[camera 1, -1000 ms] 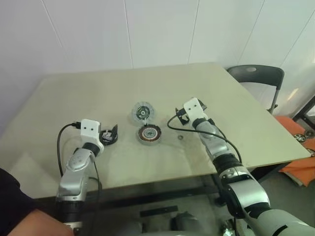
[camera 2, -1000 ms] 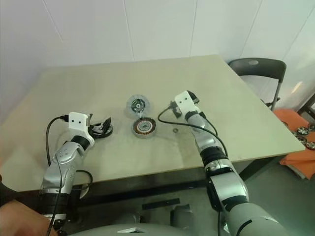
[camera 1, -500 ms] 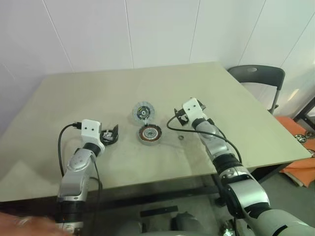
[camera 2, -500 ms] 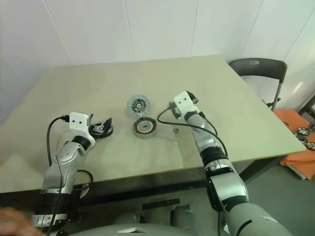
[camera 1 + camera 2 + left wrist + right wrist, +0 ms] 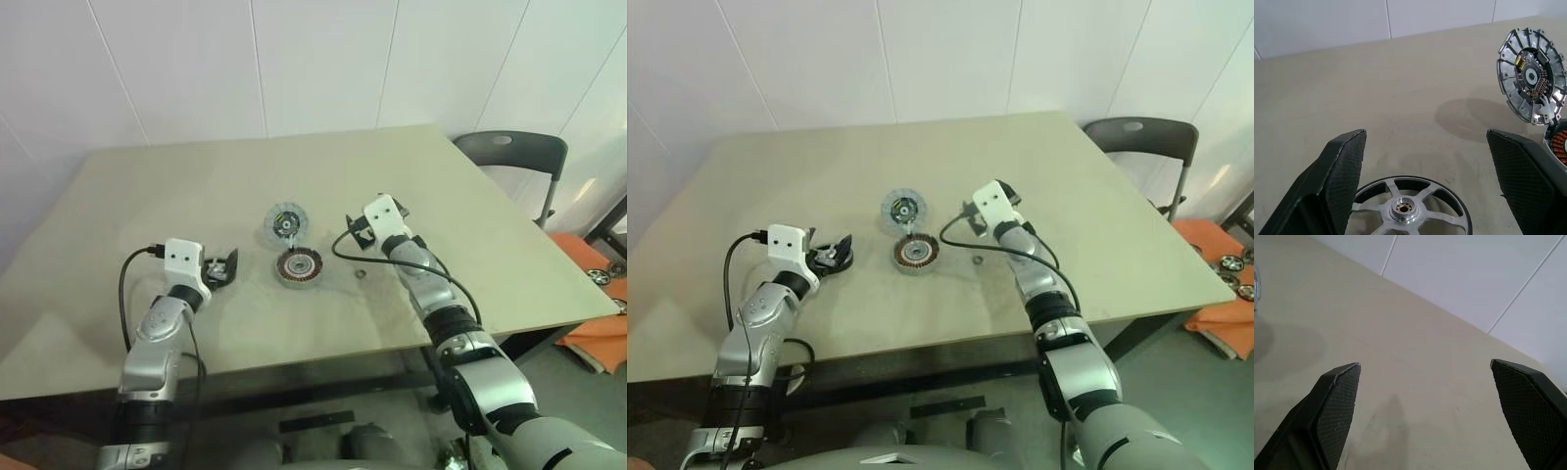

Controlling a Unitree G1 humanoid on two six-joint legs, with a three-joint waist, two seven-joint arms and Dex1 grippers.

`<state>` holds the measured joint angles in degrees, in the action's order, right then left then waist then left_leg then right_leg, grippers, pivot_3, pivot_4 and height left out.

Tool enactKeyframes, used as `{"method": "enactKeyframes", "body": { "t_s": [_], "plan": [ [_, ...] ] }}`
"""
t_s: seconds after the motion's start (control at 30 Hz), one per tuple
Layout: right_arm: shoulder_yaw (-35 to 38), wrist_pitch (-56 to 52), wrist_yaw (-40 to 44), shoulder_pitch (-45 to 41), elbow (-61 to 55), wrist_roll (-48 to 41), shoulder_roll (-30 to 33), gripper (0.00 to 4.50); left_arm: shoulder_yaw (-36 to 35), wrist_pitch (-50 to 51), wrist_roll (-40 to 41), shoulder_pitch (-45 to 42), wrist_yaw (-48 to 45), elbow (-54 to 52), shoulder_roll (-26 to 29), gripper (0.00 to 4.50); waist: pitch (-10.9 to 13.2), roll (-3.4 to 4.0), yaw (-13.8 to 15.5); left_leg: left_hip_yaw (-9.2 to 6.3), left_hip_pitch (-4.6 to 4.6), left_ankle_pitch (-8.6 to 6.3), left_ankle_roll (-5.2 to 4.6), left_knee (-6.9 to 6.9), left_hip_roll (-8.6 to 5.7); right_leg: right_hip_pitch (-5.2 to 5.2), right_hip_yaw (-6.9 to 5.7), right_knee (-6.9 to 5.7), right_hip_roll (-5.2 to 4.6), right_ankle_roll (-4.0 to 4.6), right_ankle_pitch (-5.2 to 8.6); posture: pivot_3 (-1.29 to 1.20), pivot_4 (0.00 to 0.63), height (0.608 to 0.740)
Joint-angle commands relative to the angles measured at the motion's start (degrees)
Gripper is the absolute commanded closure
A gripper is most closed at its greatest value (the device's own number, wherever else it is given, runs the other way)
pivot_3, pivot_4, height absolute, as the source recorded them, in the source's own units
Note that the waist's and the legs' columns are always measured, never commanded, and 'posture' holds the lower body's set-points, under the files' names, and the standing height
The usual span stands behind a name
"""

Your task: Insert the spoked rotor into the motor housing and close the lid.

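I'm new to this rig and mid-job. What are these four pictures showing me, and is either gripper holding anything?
It is a two-armed humanoid robot. The two wide pictures come from its head, looking down at a table. The two close pictures come from cameras on its wrists. On the table sit the copper-coiled motor housing, a ribbed grey disc standing tilted at the housing's far edge, probably the lid, and a small ring. The left gripper is open and straddles the black-rimmed spoked rotor without gripping it. The right gripper is open over bare table. Nothing is held.
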<state>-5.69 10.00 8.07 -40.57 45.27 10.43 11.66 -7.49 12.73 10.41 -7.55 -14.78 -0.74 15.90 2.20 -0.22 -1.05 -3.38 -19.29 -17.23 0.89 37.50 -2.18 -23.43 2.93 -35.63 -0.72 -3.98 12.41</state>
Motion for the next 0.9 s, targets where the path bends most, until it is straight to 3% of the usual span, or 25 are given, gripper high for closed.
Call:
{"method": "enactKeyframes", "body": {
  "t_s": [0.03,0.9],
  "plan": [
    [0.5,1.1,-0.5,-1.3,-2.2,-0.4,0.0,0.06,-0.1,-1.5,-0.6,-1.3,-0.2,-0.5,0.4,0.32,0.0,0.0,0.0,0.0,0.0,0.0,0.0,0.0,0.0,0.0,0.0,0.0,0.0,0.0,0.0,0.0,0.0,0.74],
    [0.7,0.9,-0.7,-0.8,-3.1,-0.5,0.4,0.06,0.1,-2.5,-0.9,-1.1,0.0,0.3,-0.6,0.32,0.0,0.01,0.0,-0.01,-0.04,-0.01,-0.01,0.15,0.0,0.0,0.0,-0.06,0.0,0.0,0.01,0.0,0.0,0.74]
  ]
}}
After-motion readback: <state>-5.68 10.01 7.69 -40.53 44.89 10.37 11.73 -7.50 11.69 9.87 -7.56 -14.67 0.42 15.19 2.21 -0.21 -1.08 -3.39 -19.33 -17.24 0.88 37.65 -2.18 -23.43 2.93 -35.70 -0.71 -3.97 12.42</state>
